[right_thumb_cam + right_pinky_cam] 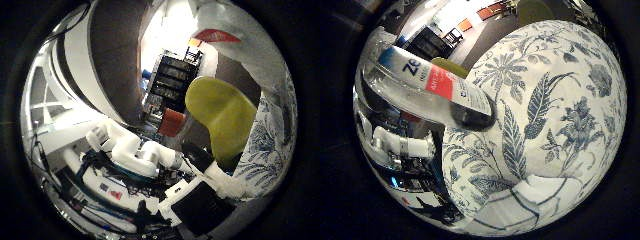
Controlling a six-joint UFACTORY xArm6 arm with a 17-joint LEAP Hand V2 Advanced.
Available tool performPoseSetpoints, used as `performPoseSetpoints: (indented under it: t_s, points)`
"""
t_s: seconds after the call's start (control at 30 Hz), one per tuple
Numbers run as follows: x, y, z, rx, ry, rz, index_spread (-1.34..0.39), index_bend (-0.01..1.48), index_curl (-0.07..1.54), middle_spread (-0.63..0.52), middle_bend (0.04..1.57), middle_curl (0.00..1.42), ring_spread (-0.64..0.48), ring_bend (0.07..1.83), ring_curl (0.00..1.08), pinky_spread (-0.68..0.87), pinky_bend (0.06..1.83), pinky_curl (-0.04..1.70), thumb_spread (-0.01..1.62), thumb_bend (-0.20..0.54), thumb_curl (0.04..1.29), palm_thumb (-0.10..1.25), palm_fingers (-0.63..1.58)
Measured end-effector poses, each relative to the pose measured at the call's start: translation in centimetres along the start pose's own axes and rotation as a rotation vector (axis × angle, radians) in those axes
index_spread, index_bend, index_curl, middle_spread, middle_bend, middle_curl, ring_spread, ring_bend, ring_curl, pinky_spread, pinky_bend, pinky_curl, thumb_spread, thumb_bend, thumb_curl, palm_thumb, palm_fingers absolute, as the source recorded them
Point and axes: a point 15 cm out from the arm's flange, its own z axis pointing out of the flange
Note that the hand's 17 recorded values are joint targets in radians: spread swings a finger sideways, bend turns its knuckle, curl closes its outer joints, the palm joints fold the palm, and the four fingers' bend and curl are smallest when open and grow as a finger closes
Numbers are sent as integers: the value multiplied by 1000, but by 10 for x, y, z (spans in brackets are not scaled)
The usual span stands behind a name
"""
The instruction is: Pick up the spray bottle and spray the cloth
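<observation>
A clear plastic spray bottle [432,87] lies very close to the palm, filling much of the little finger side view. Its body is see-through, with a label banded in blue, white and red wrapped around it. The end of the bottle nearest the tablecloth looks dark and rounded; which end it is cannot be told. The bottle sits against a white tablecloth [555,115] printed with blue leaves and flowers, which spreads out wide past the bottle and away from the palm.

Just beyond the bottle, farther from the palm along the tablecloth, lies a white cloth [530,202] crossed by thin dark lines in a grid. It rests on the floral tablecloth, near the bottle but apart from it.

On the thumb side, a robot arm beyond the hand [150,160] shows its white and black parts. Its joints [125,147] are bent, and it reaches across the view toward a black end close to the tablecloth's edge. Whether the hand's fingers press on the bottle cannot be told from here, as the bottle barely shows in this view.

Beside the hand on the thumb side stands a yellow-green chair [222,115], its curved back facing the palm, near the tablecloth's edge. Farther off is a dark shelving unit [170,82].
</observation>
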Motion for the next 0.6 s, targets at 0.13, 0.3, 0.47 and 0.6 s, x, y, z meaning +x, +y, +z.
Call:
performPoseSetpoints:
  t_s: [0.13,0.3,0.47,0.6]
  points:
    - [-6,0,-19,12,36,-16,-336,158,323,85,411,324,157,480,249,444,440,433,993,-26,428,736,83]
    - [-16,-3,-59,51,105,-48,-324,157,297,92,378,328,176,444,251,440,428,394,998,-26,420,727,105]
    - [-40,-1,-92,59,183,-100,-315,164,292,95,346,328,180,421,253,446,418,364,1006,-25,417,726,142]
    - [-62,28,-115,0,224,-94,-305,155,287,101,332,330,200,384,249,457,427,353,1010,-26,418,723,143]
